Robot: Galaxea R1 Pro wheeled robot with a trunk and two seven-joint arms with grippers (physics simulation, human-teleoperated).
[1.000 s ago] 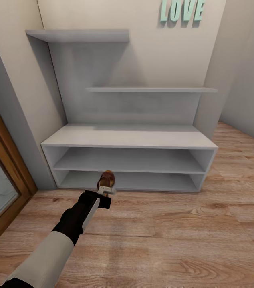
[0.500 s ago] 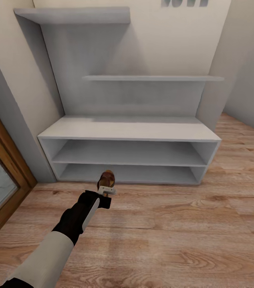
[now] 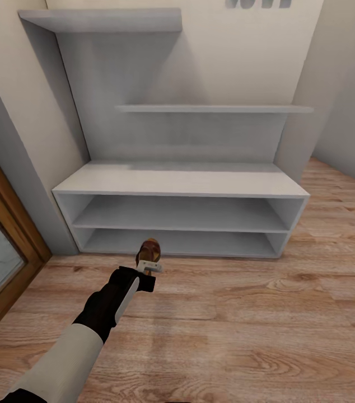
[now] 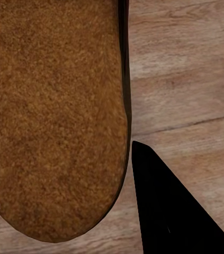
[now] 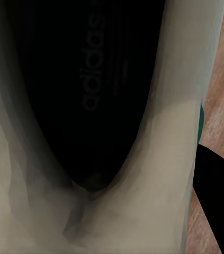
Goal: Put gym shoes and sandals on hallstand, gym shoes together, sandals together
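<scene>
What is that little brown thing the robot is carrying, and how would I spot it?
Start at the big white hallstand against the wall, then drop to the wood floor before its lowest shelf. There the left claw, at the end of a black-and-white arm, holds a sandal. It is the one small brown thing against all that white, with a grainy tan footbed.

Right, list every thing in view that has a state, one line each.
hallstand: bench top and both open shelves bare, no shoes on it.
sandal: held off the floor in the left gripper, short of the rack.
gym shoe: against the right wrist camera, opening toward it; grip not discernible.
</scene>
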